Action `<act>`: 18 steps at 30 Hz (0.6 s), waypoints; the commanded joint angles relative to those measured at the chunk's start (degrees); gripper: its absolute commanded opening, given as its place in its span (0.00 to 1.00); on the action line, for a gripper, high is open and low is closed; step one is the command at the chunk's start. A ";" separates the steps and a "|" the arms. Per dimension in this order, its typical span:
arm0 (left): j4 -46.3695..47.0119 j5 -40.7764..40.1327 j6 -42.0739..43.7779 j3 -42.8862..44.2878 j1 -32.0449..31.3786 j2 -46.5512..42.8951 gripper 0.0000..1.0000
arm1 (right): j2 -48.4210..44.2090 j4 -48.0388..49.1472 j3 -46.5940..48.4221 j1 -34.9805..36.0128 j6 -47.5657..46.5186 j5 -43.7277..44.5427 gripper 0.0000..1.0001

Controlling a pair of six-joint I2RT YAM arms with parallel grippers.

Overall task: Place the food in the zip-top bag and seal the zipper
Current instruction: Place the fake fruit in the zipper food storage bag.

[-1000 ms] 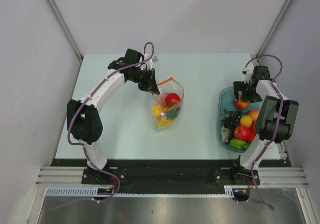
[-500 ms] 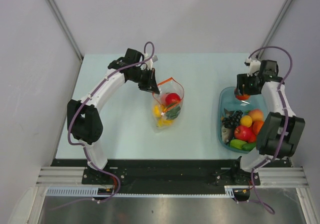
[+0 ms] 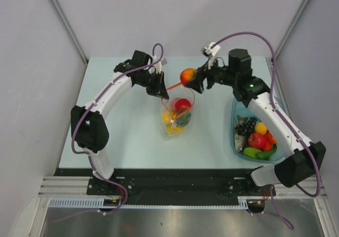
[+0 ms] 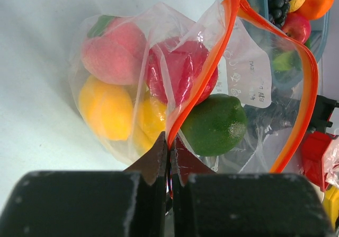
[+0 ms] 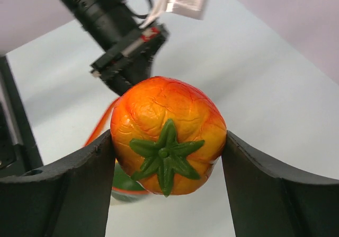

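The left gripper [image 4: 170, 146] has its jaws pinched tight on the near corner of the zipper [image 4: 204, 71], lifting that red-orange rim so the zip-top bag [image 3: 177, 111] stands on the table [image 3: 127, 128] with its mouth propped into a wide loop; that hold is what gives the other arm an opening to drop into. The bag already carries several pieces: a pink peach [image 4: 108, 51], a red piece [image 4: 183, 70], a green lime-like fruit [image 4: 214, 123] and something yellow [image 4: 106, 110]. The right gripper [image 3: 197, 79] is clamped on an orange-red tomato [image 5: 168, 136], 1 finger on each side with the green calyx facing the wrist camera, and it hangs in the air at the bag's far rim. From overhead I cannot tell whether the fruit is squarely above the mouth or just beyond its edge. The step in hand looks like delivery of this piece, with sealing a long way off, since more food [image 3: 258, 139] lies in the teal tub [image 3: 233, 125] to the right.
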 commanded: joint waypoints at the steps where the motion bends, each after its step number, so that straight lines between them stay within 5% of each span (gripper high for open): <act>1: -0.55 0.66 1.49 2.36 0.14 -2.93 0.05 | 5.32 2.53 1.81 7.47 -1.08 0.64 0.43; 6: 0.41 0.66 0.70 1.92 0.14 -3.46 0.05 | 9.09 -1.69 1.81 13.37 -7.50 5.12 0.50; 8: 1.02 0.93 0.26 1.57 0.22 -3.81 0.06 | 9.72 -2.75 1.81 14.08 -8.65 7.40 0.74; 11: 1.55 1.10 0.09 0.61 0.14 -4.60 0.06 | 9.02 -2.31 1.98 14.34 -8.48 9.26 0.96; 18: 1.55 1.36 0.17 -0.71 0.14 -5.48 0.06 | 4.01 -6.96 4.09 11.80 -4.97 15.58 1.00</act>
